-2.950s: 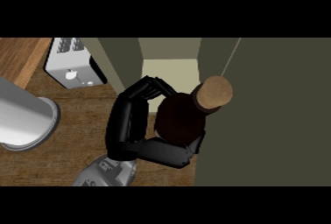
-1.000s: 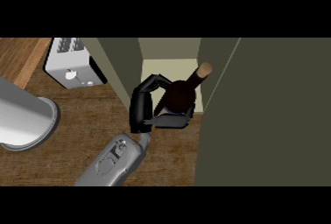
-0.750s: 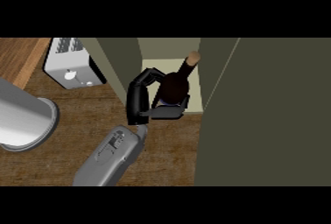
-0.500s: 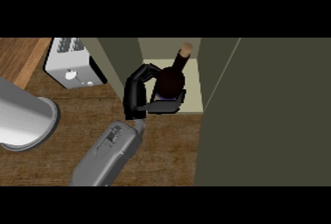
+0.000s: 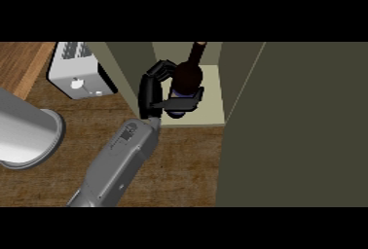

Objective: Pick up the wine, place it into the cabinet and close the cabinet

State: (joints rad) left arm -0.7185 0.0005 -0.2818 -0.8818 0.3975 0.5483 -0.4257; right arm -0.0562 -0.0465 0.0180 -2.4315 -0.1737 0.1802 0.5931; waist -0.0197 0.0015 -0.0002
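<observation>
Curling round the one dark glass wine bottle (image 5: 188,78), the single black hand (image 5: 159,95) in view, at the end of a grey forearm (image 5: 119,163), had fingers on the bottle's left side and its thumb across the lower body. The bottle was held over the pale shelf of the olive-green cabinet (image 5: 215,104), near the shelf's front edge, neck toward the back. One cabinet door (image 5: 295,126) stood open at the right. On the wooden counter (image 5: 187,160) sat one white toaster (image 5: 78,78) and one grey metal pot (image 5: 25,133). Any label writing was unreadable.
</observation>
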